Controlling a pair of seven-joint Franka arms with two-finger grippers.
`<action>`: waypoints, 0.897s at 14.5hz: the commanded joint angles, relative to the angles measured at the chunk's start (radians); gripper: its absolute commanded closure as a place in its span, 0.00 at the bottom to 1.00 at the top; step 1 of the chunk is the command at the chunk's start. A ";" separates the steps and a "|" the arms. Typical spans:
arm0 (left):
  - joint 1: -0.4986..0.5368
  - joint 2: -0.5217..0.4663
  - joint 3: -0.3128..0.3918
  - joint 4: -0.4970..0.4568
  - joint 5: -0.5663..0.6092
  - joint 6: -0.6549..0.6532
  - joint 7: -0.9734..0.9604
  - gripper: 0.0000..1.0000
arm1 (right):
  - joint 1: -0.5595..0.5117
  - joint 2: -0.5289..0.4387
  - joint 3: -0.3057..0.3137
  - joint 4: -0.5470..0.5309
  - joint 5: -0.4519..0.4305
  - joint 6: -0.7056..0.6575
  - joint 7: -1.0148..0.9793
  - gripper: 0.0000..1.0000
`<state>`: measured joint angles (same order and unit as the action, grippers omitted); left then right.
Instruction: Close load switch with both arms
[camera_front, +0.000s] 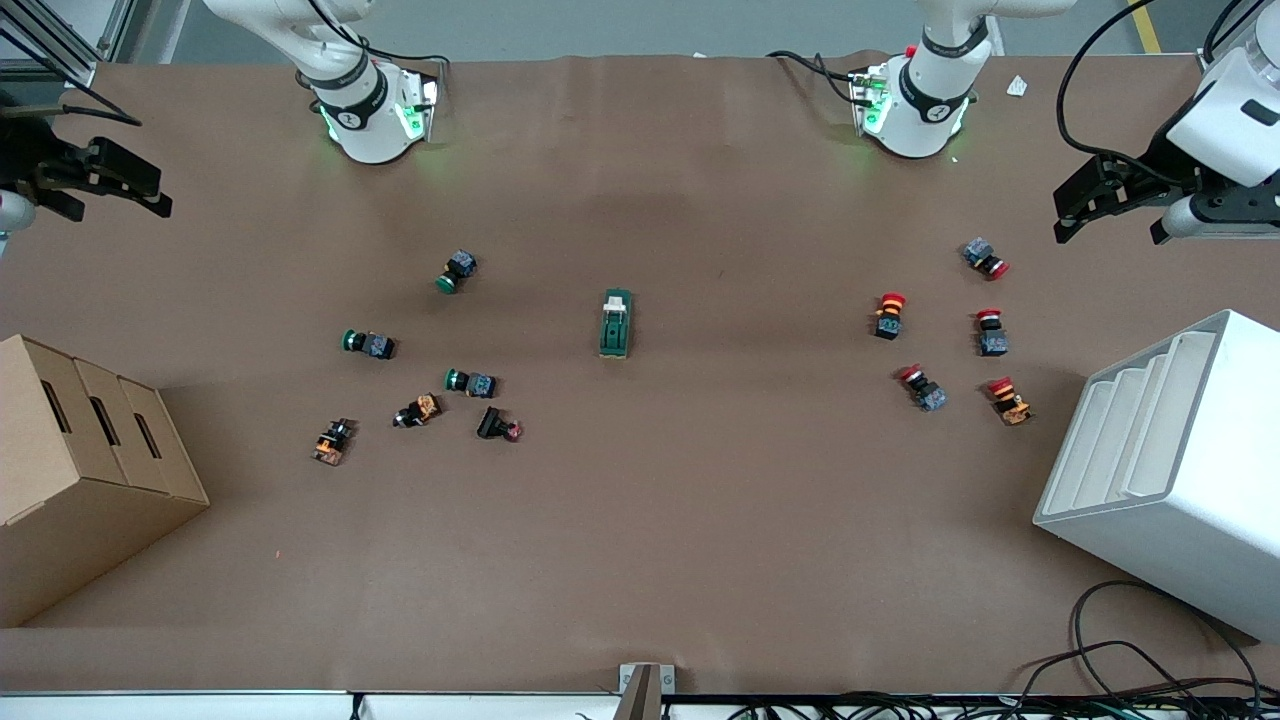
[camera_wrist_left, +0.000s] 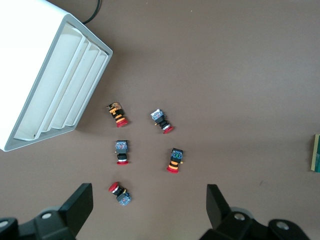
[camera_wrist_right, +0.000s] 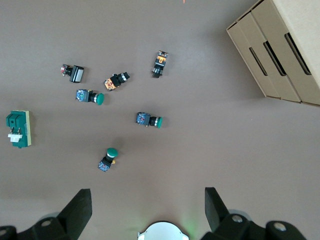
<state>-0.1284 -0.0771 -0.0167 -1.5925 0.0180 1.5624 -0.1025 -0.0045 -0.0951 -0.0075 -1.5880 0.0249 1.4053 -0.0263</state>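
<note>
1. The load switch (camera_front: 616, 323) lies alone in the middle of the surface (camera_front: 640, 540), between a scatter of green and orange push buttons (camera_front: 420, 375) toward the right arm's end and a group of red push buttons (camera_front: 945, 340) toward the left arm's end
2. Its long axis runs from the robots' bases toward the front camera, with the white lever (camera_front: 616, 301) at the end nearer the bases
3. The left pincer (camera_front: 1115, 205) hangs wide open and empty over its own end of the surface, beside the white tray (camera_front: 1160, 450)
4. The right pincer (camera_front: 100, 185) hangs likewise open and empty at its end, beside the cardboard box (camera_front: 70, 450)
5. Both are well apart from the switch, neither clearly nearer; each would have to travel inward along the surface to reach it
</note>
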 joint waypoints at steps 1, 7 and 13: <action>0.003 0.010 -0.003 0.029 0.008 -0.025 0.007 0.00 | 0.000 -0.023 0.004 -0.018 -0.023 0.009 -0.012 0.00; -0.037 0.100 -0.032 0.098 0.017 -0.021 -0.005 0.00 | -0.002 -0.022 0.003 -0.017 -0.022 -0.003 -0.009 0.00; -0.195 0.249 -0.141 0.114 0.137 0.068 -0.305 0.00 | -0.008 0.005 0.003 0.011 -0.022 -0.014 -0.004 0.00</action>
<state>-0.2672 0.1232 -0.1407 -1.5170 0.1015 1.6366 -0.2912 -0.0050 -0.0942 -0.0082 -1.5790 0.0161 1.4001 -0.0277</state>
